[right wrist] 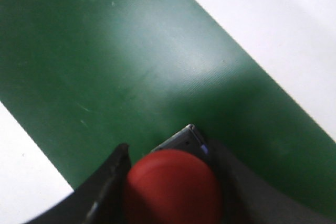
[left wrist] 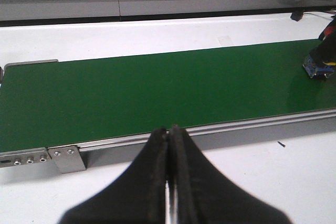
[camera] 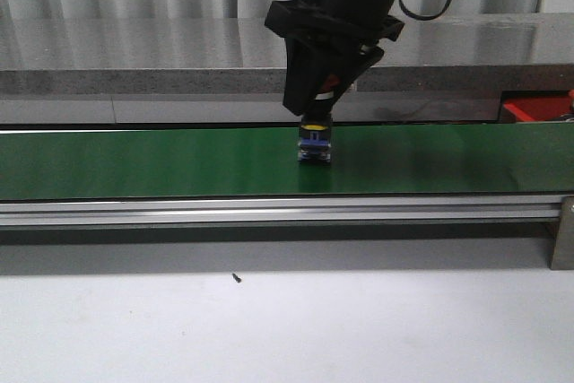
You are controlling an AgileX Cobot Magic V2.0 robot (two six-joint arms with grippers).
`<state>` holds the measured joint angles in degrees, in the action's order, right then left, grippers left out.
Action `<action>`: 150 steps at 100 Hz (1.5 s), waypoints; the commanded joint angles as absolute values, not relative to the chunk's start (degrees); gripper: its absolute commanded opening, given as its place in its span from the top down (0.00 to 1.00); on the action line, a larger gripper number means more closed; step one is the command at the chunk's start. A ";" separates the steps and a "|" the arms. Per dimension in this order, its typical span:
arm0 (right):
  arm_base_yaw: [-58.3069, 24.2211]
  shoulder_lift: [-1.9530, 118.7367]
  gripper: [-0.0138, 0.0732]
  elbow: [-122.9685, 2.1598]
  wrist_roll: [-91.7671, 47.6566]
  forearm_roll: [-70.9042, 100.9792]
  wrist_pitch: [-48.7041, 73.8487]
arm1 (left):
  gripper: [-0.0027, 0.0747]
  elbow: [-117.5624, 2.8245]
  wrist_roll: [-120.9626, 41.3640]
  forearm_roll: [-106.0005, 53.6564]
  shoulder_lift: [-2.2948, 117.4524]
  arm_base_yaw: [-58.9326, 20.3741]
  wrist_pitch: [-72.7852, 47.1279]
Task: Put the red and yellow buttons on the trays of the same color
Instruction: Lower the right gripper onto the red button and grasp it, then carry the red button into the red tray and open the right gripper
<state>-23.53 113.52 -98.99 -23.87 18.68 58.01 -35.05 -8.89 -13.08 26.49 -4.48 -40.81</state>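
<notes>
The button [camera: 314, 143] stands on the green belt [camera: 134, 163], about midway along it, and it sits directly under the right gripper [camera: 314, 132], between that gripper's fingers. Its colour reads oddly: the right wrist view shows a red domed cap [right wrist: 172, 187] filling the gap between the fingers over a dark blue-edged base, while the front view shows a yellowish spot on top of a blue base (a lighting effect, perhaps; I cannot settle it from these pictures). The fingers flank the cap closely on both sides and seem to be grasping it, with the base on or just above the belt. The red tray [camera: 536, 109] shows only as a corner at the far right, beyond the belt and well apart from the button, so if the cap is red the carry runs rightward and away from the robot, on the right arm's own side. No yellow tray is in view. The left gripper [left wrist: 169, 145] hangs clenched and empty over the belt's near edge, far to the left of the button.
</notes>
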 commanded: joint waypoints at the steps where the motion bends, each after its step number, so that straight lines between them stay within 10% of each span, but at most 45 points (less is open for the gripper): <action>1: -22.10 107.58 0.92 -100.98 -24.52 19.32 55.61 | 0.99 -36.60 -8.98 -14.07 26.72 -4.93 -36.95; 83: 14.07 100.57 0.92 -100.77 -22.34 19.05 52.36 | 0.99 -36.60 -8.98 -14.07 26.72 -4.93 -36.95; 150: 23.06 112.38 0.92 -100.59 -19.59 19.05 43.67 | 0.99 -36.60 -8.98 -14.07 26.72 -4.93 -36.95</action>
<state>22.68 114.01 -98.99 -19.66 18.13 47.92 -35.05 -8.89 -13.08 26.49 -4.48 -40.81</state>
